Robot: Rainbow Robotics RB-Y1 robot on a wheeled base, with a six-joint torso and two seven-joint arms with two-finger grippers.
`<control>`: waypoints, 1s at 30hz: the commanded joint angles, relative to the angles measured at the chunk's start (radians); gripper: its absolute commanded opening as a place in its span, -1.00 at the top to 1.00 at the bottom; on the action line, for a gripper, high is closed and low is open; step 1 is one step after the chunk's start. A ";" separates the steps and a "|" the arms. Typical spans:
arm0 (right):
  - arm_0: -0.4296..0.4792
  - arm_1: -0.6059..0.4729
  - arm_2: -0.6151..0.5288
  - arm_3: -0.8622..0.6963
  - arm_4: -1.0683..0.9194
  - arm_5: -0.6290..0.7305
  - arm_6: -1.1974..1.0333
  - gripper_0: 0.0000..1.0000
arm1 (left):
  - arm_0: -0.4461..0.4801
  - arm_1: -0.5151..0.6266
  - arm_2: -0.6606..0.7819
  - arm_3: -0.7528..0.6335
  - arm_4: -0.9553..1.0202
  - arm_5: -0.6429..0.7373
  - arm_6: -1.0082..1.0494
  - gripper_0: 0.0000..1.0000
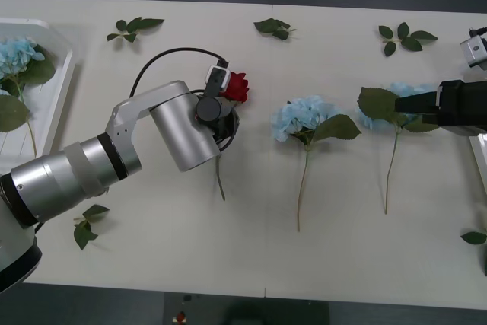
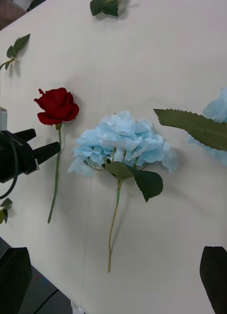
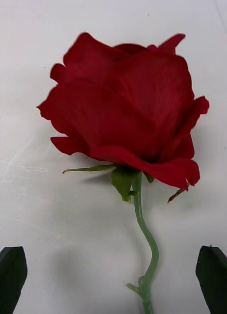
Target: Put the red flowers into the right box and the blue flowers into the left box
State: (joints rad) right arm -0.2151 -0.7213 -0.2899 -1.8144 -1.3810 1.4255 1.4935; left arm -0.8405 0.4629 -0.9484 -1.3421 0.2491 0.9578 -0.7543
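Observation:
A red flower (image 1: 237, 87) lies on the white table, its stem running toward me. My left gripper (image 3: 111, 267) is open low over that stem (image 3: 145, 240), one black finger on each side just below the bloom (image 3: 126, 103); it also appears in the right wrist view (image 2: 43, 141). Two blue flowers lie further right, one mid-table (image 1: 304, 116) (image 2: 123, 140) and one (image 1: 403, 95) partly under my right gripper (image 1: 415, 104), which hovers open above it. Another blue flower (image 1: 19, 55) rests in the left box (image 1: 61, 81). A sliver of the right box (image 1: 481, 169) shows at the right edge.
Loose green leaf sprigs lie along the table's far side (image 1: 133, 28) (image 1: 274, 28) (image 1: 403, 36), near the front left (image 1: 87, 226) and at the right edge (image 1: 473, 237). Bare table lies in front of the flower stems.

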 commanded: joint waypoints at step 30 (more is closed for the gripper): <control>-0.026 0.079 -0.130 -0.020 -0.170 0.073 -0.016 -1.00 | -0.092 -0.061 -0.073 0.150 -0.005 -0.063 0.010 0.12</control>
State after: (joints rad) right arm -0.2155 -0.6479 -0.4137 -1.8144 -1.5209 1.5010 1.4935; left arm -0.9013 0.4042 -1.0373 -1.1919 0.2392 0.9020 -0.7543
